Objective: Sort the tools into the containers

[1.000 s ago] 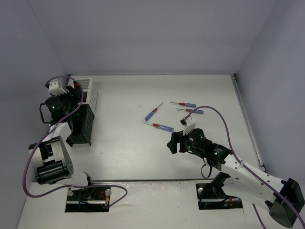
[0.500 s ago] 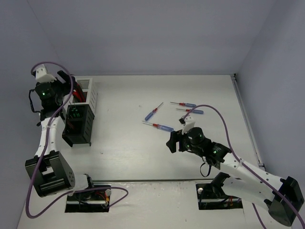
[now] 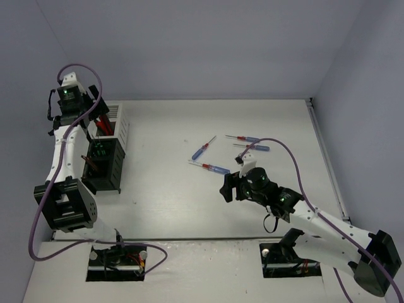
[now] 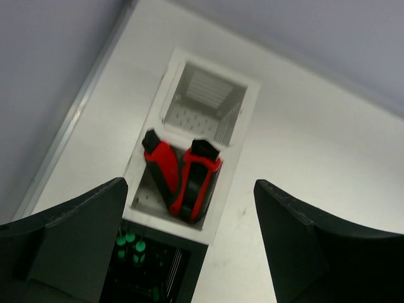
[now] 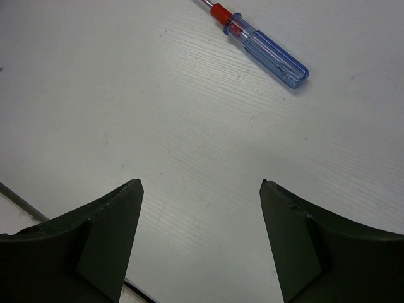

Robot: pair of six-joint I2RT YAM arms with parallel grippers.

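Your left gripper [image 4: 189,202] hangs over the row of bins with its jaws spread wide and nothing between them. Directly below it, the left wrist view shows two red-handled pliers with black ends [image 4: 192,183] standing handles-up in a white slatted plastic bin [image 4: 165,228]. Past that is the far part of the same bin [image 4: 202,88], where you can see the ribbed inner wall and dotted floor. Nearer you is a black slatted bin [image 4: 177,271] holding green-capped handles [image 4: 129,240]. From the top camera, those bin interiors are partly hidden by the arm. Only the top camera shows all four clear-blue-handled screwdrivers with red collars [image 3: 202,149], lying loosely grouped on the white table [image 3: 284,120], well apart from the bins. Your right gripper [image 5: 200,189] is also wide open and empty, low over bare tabletop. Its wrist camera catches just one such screwdriver [image 5: 268,53], beyond the fingertips and touching neither. Any print on the handles is too small to read.
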